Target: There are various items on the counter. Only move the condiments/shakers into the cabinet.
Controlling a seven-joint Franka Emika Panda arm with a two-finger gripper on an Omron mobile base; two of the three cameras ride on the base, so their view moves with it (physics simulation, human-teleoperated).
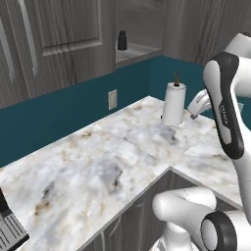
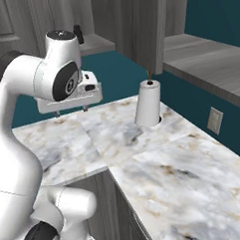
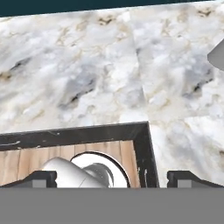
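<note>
Jaws (image 2: 71,112) wide open, empty, hovering over bare desk (image 1: 98,166). One dark shaker (image 1: 122,40) sits on cabinet shelf (image 1: 135,51), frame top. Likely between items; next, find another shaker.

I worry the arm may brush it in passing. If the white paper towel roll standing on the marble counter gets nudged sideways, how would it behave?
The white paper towel roll stands tall on a narrow base on the marble counter, so a high nudge would probably tip it. It looks soft and light, so a low push may slide it. Tipped over, its round body would likely roll.
</note>
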